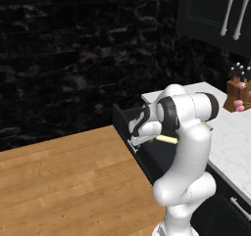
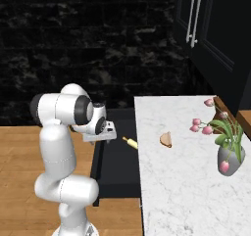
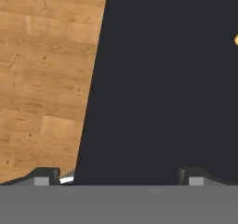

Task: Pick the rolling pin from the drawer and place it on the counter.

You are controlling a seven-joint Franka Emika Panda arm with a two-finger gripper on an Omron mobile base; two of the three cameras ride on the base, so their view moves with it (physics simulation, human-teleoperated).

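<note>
The drawer is pulled out, wide and black with a dark inside. In it lies the rolling pin, close to the counter side; its pale barrel shows past my arm, and an orange tip sits at the hand view's right edge. My gripper hangs over the drawer's outer edge, left of the pin and apart from it. Its fingertips stand wide apart, open, with nothing between them. The white marble counter runs along the drawer's right side.
A brown half-round bread piece lies on the counter near the drawer. A grey vase of pink tulips stands further right. A knife block sits at the counter's back. Wooden floor spreads left of the drawer.
</note>
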